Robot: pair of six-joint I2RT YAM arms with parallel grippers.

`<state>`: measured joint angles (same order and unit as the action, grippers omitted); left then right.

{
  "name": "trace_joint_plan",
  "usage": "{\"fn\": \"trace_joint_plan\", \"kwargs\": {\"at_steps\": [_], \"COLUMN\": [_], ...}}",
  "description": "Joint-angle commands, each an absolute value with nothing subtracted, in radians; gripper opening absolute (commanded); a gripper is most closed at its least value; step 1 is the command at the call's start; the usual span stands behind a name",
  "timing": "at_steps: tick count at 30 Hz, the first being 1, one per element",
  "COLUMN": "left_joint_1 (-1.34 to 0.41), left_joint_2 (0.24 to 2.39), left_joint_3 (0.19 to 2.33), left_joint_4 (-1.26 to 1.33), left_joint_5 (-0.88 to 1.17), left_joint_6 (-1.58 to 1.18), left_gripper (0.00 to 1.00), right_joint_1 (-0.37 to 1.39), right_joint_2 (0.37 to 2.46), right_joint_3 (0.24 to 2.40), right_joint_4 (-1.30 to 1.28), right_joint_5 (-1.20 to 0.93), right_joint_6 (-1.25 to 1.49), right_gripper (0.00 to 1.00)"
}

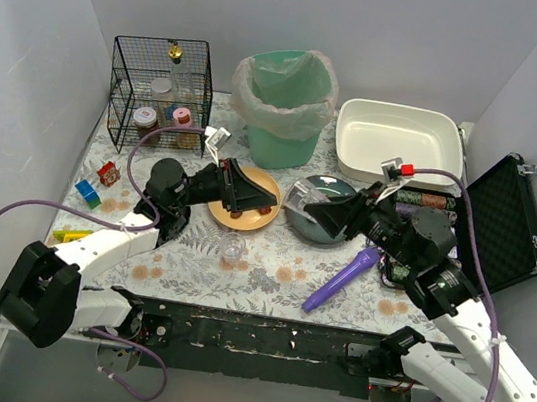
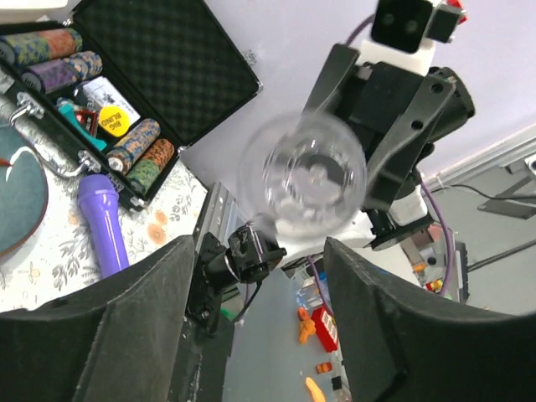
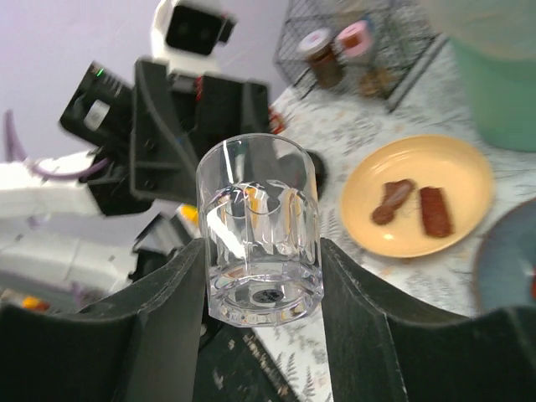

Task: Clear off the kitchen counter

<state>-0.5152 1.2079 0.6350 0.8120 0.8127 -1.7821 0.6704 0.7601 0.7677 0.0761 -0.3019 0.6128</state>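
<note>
My right gripper (image 1: 310, 208) is shut on a clear drinking glass (image 1: 297, 195) and holds it on its side in the air above the kitchen counter (image 1: 268, 274). In the right wrist view the glass (image 3: 260, 209) sits between both fingers of the right gripper (image 3: 261, 255). My left gripper (image 1: 266, 201) is open and empty. It faces the glass from the left, just short of it, over a yellow plate (image 1: 235, 218). In the left wrist view the glass (image 2: 303, 176) is blurred, ahead of the left gripper (image 2: 256, 251).
A second clear glass (image 1: 232, 247) stands on the cloth. The yellow plate holds brown food (image 3: 408, 201). Also here are a grey plate (image 1: 319, 233), a purple torch (image 1: 343, 278), an open black case (image 1: 508, 222), a white basin (image 1: 399, 140), a green bin (image 1: 285, 102), a wire basket (image 1: 161, 89) and small toys (image 1: 88, 193).
</note>
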Motion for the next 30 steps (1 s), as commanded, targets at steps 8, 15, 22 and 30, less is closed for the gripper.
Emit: {"fn": "trace_joint_plan", "kwargs": {"at_steps": [8, 15, 22, 30], "left_joint_1": [-0.339, -0.337, -0.337, -0.339], "left_joint_2": [1.075, 1.118, 1.144, 1.163], "left_joint_3": [0.714, 0.842, 0.812, 0.769], "left_joint_4": [0.202, -0.19, -0.273, -0.238], "left_joint_5": [0.712, 0.373, 0.129, 0.034], "left_joint_6": [-1.406, -1.167, -1.028, -0.996], "left_gripper": [0.8, 0.84, 0.86, 0.87], "right_joint_1": [0.64, 0.412, 0.287, 0.232], "right_joint_2": [0.882, 1.109, 1.492, 2.147], "right_joint_3": [1.149, 1.356, 1.728, 2.534], "right_joint_4": [-0.412, -0.551, -0.687, -1.016], "right_joint_5": [0.287, 0.2, 0.262, 0.325], "right_joint_6": [0.428, 0.379, 0.313, 0.189], "right_gripper": [0.01, 0.01, 0.01, 0.01]}}
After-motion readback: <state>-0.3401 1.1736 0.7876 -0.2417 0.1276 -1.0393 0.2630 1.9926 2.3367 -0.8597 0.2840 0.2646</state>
